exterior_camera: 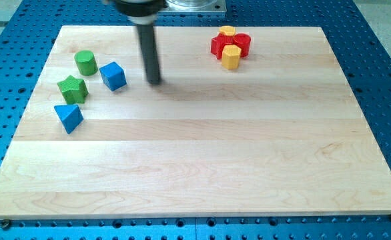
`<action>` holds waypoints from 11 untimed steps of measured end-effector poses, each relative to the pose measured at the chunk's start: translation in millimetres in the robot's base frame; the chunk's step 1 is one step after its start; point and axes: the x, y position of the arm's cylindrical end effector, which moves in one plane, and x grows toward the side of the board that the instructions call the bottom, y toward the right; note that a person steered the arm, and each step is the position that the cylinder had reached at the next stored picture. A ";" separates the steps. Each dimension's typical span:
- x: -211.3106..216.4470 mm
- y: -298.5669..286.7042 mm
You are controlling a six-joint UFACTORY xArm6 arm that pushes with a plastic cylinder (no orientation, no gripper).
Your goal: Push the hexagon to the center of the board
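A yellow hexagon block (pixel 231 57) lies near the view's top, right of centre, touching a red block (pixel 219 45) at its upper left and a red cylinder (pixel 241 44) at its upper right. A second yellow block (pixel 227 31) sits behind the red ones. My tip (pixel 155 82) rests on the wooden board (pixel 202 153), well to the left of that cluster and just right of the blue cube (pixel 113 75). The rod rises straight to the view's top.
A green cylinder (pixel 85 63), a green star (pixel 72 89) and a blue triangle (pixel 69 117) lie at the view's left, near the blue cube. The board sits on a blue perforated table (pixel 382 67).
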 end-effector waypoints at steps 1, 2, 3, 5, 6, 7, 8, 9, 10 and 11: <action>8.2 68.2; -60.4 192.7; -141.9 210.2; -50.4 69.8; 11.7 14.2; 4.4 54.6; -7.6 115.6; 1.9 167.1; 24.4 90.9; 33.9 29.8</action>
